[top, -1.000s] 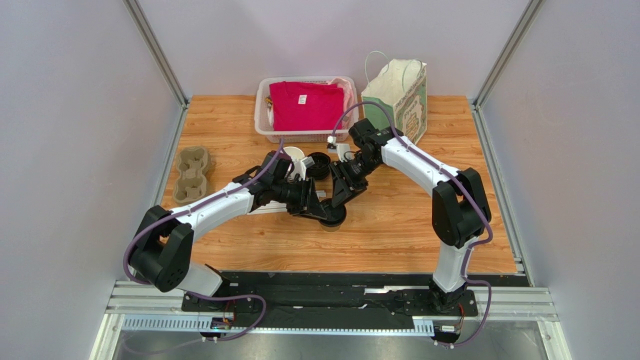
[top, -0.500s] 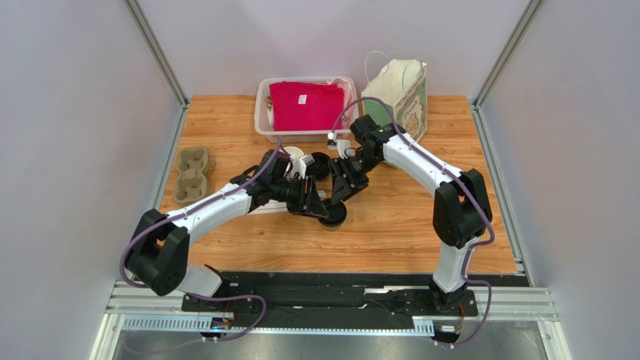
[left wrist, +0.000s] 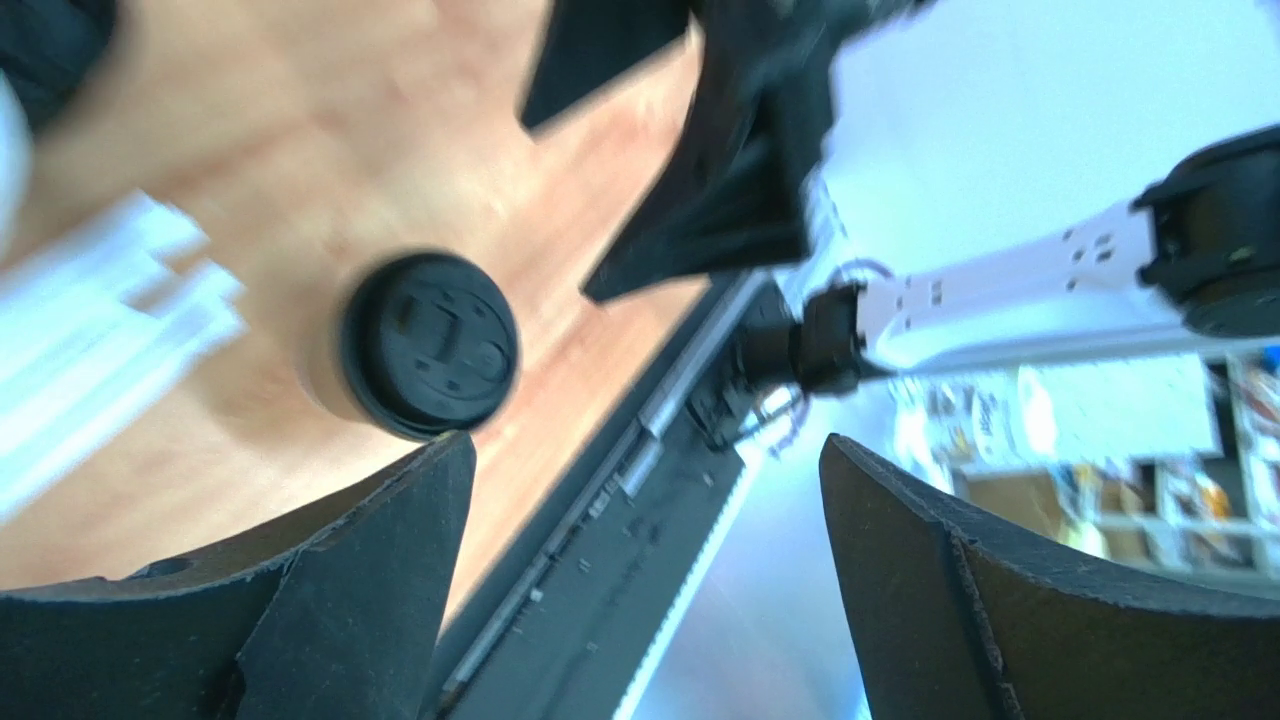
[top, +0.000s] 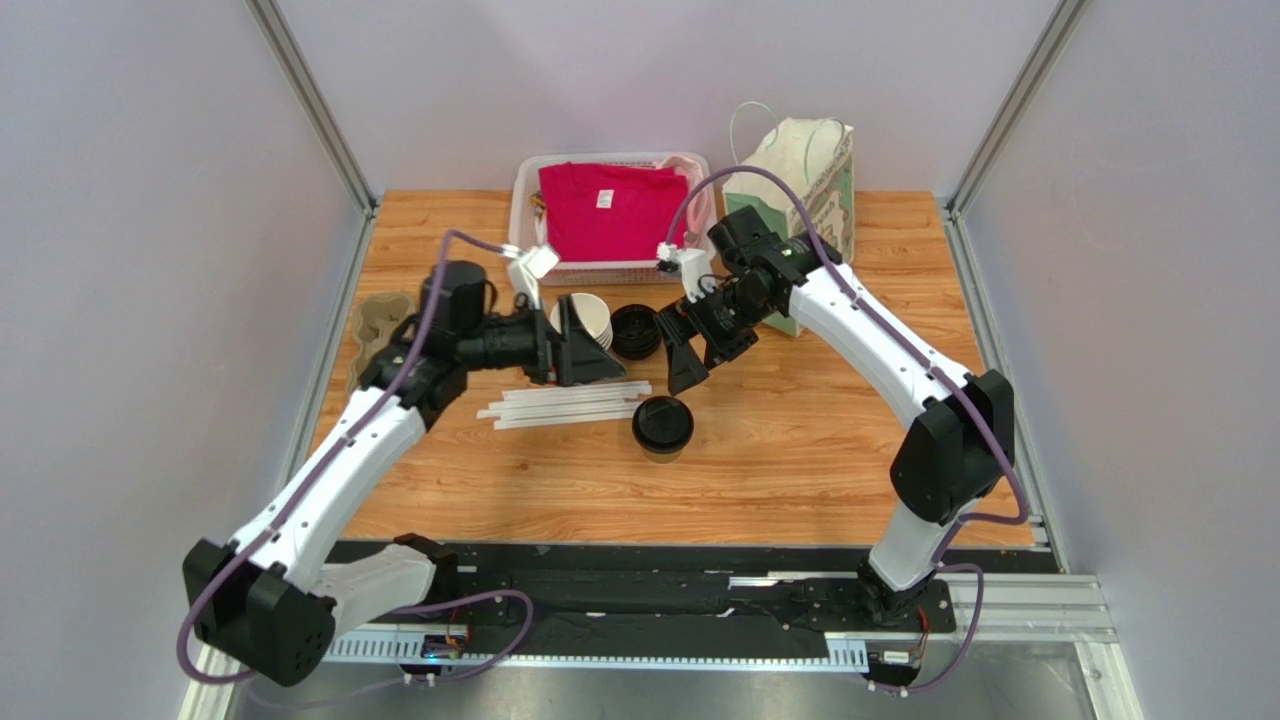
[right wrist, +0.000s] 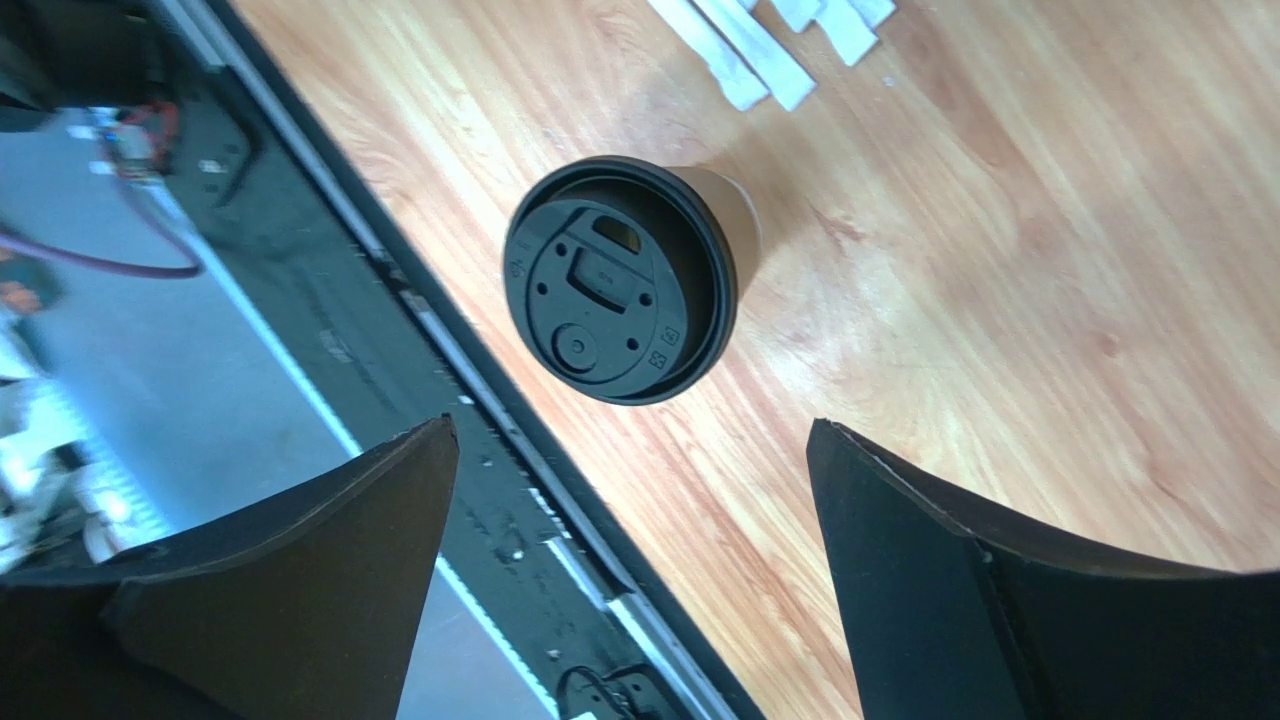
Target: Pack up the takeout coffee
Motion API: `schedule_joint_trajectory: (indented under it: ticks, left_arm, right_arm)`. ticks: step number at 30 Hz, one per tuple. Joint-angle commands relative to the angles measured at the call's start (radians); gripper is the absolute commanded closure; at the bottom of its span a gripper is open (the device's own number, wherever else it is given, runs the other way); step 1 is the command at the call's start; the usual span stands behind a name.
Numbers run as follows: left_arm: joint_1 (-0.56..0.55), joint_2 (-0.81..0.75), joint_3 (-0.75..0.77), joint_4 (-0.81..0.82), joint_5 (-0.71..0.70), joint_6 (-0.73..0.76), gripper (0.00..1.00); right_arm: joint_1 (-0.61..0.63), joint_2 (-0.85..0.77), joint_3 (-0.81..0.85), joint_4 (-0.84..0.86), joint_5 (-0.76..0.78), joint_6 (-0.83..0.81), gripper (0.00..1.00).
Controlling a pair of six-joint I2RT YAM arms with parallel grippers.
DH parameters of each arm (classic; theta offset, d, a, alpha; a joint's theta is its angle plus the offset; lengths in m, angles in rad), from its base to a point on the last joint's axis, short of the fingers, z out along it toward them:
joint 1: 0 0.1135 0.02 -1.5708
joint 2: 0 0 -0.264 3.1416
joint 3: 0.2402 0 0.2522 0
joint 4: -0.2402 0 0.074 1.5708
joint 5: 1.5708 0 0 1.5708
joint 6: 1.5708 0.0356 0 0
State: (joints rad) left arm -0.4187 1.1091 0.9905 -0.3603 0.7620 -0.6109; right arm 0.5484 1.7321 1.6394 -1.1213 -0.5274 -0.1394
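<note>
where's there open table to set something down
Bare wood: right of the lidded cup, in front of the paper bag, and along the near edge. Crowded around the straws, cup stack, spare lids, left gripper, right gripper.

1. Top external: you look down from above, behind the arm bases point(top: 897, 578), over the whole table point(top: 812, 480).
2. Left wrist: close, tilted, blurred, facing the table's near edge.
3. Right wrist: close, looking down. All three views share the takeout coffee point(right wrist: 624, 278).
</note>
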Motion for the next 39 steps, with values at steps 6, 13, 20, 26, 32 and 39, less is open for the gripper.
schedule_joint_trajectory:
  ticks: [6,13,20,26,32,39]
  left_arm:
    - [0.201,-0.161,0.122,-0.276,0.005,0.23,0.04]
    - [0.215,-0.235,0.031,-0.284,-0.01,0.237,0.04]
    - [0.215,-0.218,0.017,-0.235,0.005,0.215,0.04]
    - [0.215,-0.207,0.008,-0.201,0.011,0.189,0.05]
    - [0.215,-0.207,0.007,-0.198,0.008,0.188,0.05]
    - [0.221,-0.207,0.002,-0.189,0.007,0.18,0.06]
  right_arm:
    - [0.174,-0.002,-0.004,0.006,0.291,0.015,0.0]
    - [0.225,0.049,-0.018,0.037,0.311,0.043,0.0]
    - [0.257,0.052,-0.073,0.078,0.329,0.063,0.0]
    - [0.275,0.057,-0.092,0.107,0.363,0.072,0.0]
    - [0.286,0.072,-0.087,0.126,0.394,0.081,0.03]
    - [0.306,0.081,-0.079,0.129,0.417,0.086,0.09]
